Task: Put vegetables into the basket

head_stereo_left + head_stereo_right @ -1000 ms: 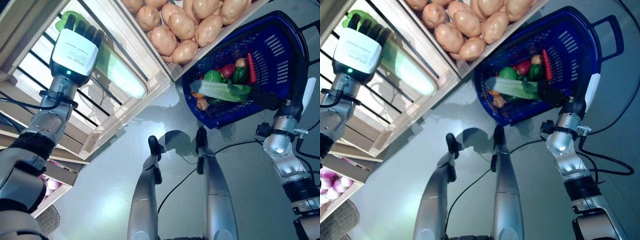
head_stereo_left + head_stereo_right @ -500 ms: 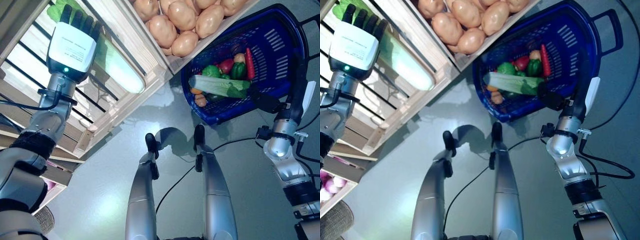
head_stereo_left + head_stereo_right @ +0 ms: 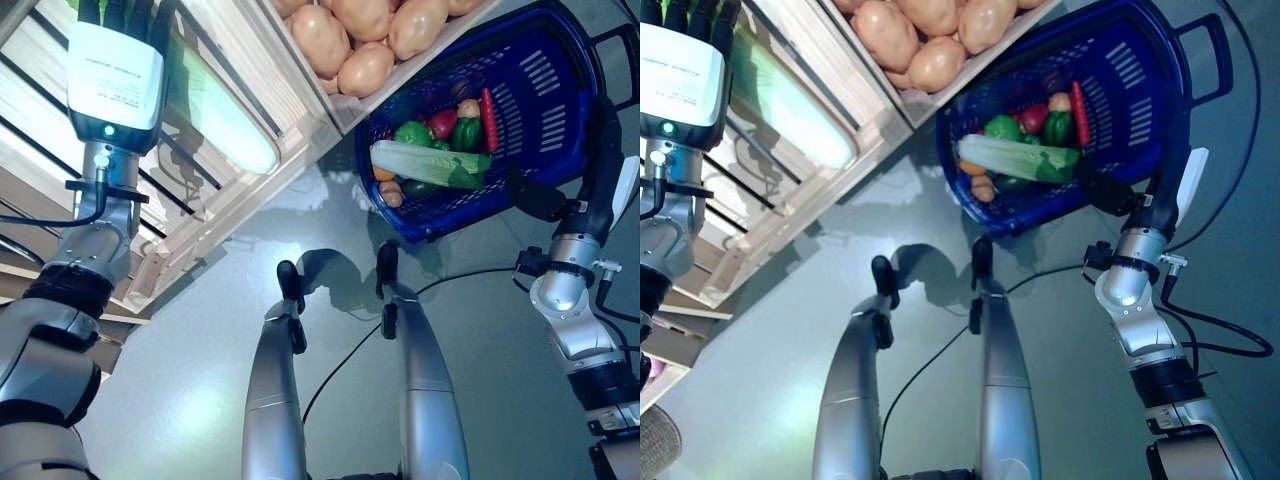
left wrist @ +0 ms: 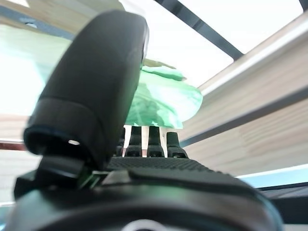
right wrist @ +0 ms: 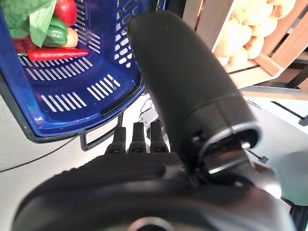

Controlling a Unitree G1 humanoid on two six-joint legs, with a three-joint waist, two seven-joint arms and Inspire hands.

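The left hand (image 3: 112,75) reaches into the wooden crate (image 3: 240,190) at far left; its fingers (image 4: 149,142) extend straight, touching the Chinese cabbage (image 3: 225,115) ungripped. The cabbage's long axis runs along the crate toward the blue basket (image 3: 560,110), which is at right beside the open right hand (image 3: 535,195).

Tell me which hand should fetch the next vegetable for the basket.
Left, probably. The left hand is already reaching over the cabbage in the wooden crate, fingers straight. The right hand is open beside the blue basket, not holding it.
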